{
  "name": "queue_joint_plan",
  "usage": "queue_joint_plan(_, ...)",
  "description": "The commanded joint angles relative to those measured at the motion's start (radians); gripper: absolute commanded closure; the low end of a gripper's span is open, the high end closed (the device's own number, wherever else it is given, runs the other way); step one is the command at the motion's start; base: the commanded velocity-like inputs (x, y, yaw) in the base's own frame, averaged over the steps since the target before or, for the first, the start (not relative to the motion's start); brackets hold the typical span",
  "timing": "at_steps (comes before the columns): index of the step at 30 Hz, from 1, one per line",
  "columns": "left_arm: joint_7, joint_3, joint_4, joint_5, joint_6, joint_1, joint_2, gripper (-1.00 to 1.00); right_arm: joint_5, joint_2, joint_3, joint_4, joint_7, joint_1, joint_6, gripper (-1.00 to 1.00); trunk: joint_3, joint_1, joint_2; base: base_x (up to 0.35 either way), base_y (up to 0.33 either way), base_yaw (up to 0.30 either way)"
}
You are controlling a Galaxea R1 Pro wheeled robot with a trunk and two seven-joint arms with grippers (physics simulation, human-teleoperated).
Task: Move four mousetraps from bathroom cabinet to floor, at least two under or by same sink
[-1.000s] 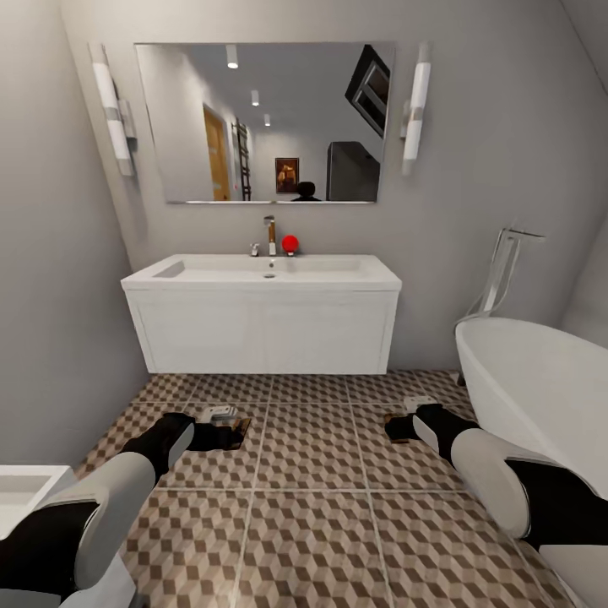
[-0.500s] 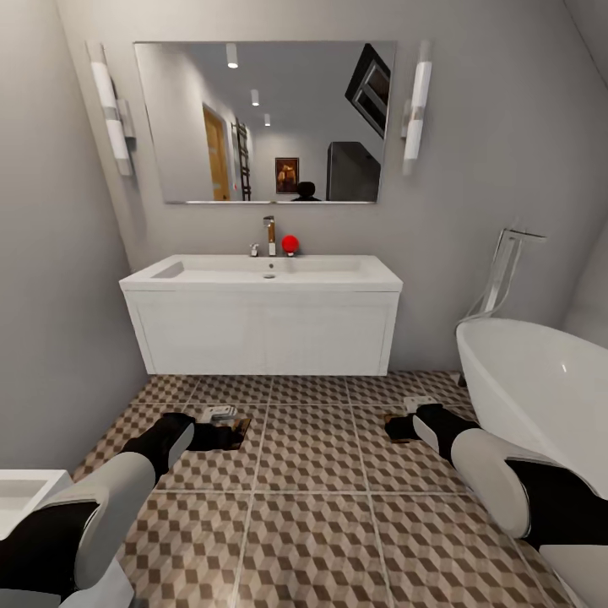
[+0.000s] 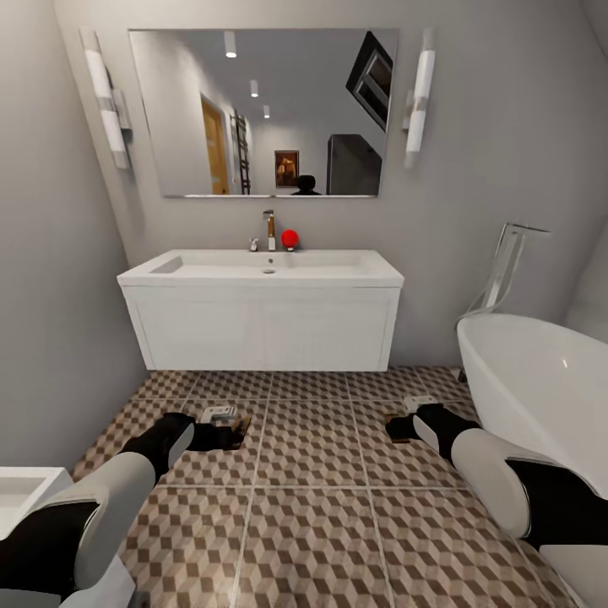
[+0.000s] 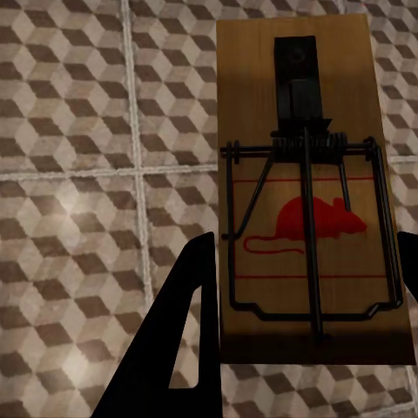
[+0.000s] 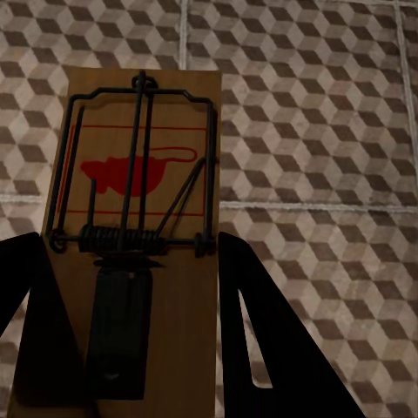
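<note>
- The left end effector (image 3: 226,437) is clenched on a mousetrap (image 3: 237,426), held low over the bathroom floor (image 3: 308,523) in front of the sink (image 3: 262,272).
- In the left wrist view that left mousetrap (image 4: 309,187) sits between the two dark fingers (image 4: 178,331), its long edges touching them. Its long axis runs along the fingers, with the black bait plate at the end far from the wrist and the wire bar and red mouse print at the end nearer the wrist.
- The right end effector (image 3: 397,426) is clenched on a second mousetrap (image 3: 395,419), also low over the tiles, near the bathtub (image 3: 540,384).
- In the right wrist view the right mousetrap (image 5: 139,226) lies lengthwise between the fingers (image 5: 261,348), turned the other way: the red mouse print and wire loop are at the far end, the black plate close to the wrist.
- The head view gives only slivers of brown board at each fingertip; the wire, spring and red print can be read only from the wrist views.
- The wrist views show cube-patterned tiles (image 4: 78,131) behind each trap; whether the boards touch the floor cannot be told.
- The head view alone shows the room: the white vanity under a mirror (image 3: 262,114), a chrome tap (image 3: 269,230) with a small red ball (image 3: 290,239) beside it.
</note>
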Motion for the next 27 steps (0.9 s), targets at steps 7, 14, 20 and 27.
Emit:
queue_joint_plan(7,-0.005,0.008,-0.002,-0.009,0.006,0.000,0.000,1.00,0.006,0.000,-0.008,-0.001,0.002,-0.001,0.003,1.00,-0.012,0.000,0.000,0.000,0.000,0.000)
queue_joint_plan(14,-0.005,0.008,-0.002,-0.010,0.006,0.000,0.000,1.00,0.005,0.000,-0.010,-0.001,0.002,-0.001,0.003,1.00,-0.024,0.000,0.000,0.000,0.000,0.000)
queue_joint_plan(20,-0.005,0.008,-0.002,-0.010,0.006,0.000,0.000,1.00,0.005,-0.001,-0.010,-0.001,0.002,-0.001,0.003,1.00,-0.033,0.000,0.000,0.000,0.000,0.000)
queue_joint_plan(27,-0.005,0.008,-0.002,-0.010,0.006,0.000,0.000,1.00,0.005,-0.002,-0.010,-0.001,0.002,-0.001,0.003,1.00,-0.045,0.000,0.000,0.000,0.000,0.000)
